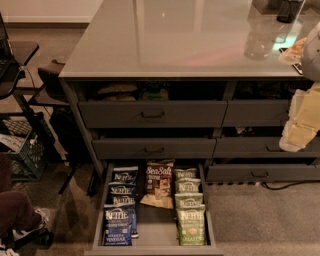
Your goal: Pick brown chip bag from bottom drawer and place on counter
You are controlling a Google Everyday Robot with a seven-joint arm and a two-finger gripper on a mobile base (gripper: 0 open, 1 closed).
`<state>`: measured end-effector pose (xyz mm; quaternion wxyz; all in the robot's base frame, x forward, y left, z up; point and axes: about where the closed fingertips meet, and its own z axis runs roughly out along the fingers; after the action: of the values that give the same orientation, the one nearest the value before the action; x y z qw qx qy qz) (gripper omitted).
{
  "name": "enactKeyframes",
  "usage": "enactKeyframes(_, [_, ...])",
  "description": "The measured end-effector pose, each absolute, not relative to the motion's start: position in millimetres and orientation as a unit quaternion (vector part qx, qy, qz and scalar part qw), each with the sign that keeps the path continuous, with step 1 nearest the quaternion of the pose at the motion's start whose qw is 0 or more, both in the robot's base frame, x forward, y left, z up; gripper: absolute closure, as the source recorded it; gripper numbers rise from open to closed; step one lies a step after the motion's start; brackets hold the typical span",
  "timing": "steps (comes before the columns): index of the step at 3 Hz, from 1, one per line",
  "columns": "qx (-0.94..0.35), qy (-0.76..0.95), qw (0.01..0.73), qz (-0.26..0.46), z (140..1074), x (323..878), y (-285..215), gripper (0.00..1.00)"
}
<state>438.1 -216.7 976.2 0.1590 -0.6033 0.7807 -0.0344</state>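
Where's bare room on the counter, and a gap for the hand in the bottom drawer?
Counter: left and middle bare; things crowd the far right corner. Bottom drawer: bare strip in front of the brown chip bag, between blue bags and green bags; side rows packed. Hand hangs at the right edge, beside the upper drawers.

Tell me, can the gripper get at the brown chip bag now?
Probably yes: the bottom drawer stands open and the brown chip bag lies uncovered in its middle row. The gripper hangs at the far right.

Dim; counter (175, 45) glare; hand (298, 131) at right
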Motion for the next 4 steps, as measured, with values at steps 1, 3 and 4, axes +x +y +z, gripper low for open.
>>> enactKeyframes(1, [-0.603,0.781,0.159,-0.034,976.1,438.2,-216.6,0.0])
enactKeyframes(3, [-0.631,0.754,0.176,0.044,907.9,447.1,-193.4,0.0])
enactKeyframes(4, [-0.636,0.728,0.208,0.151,821.1,443.1,-143.4,0.0])
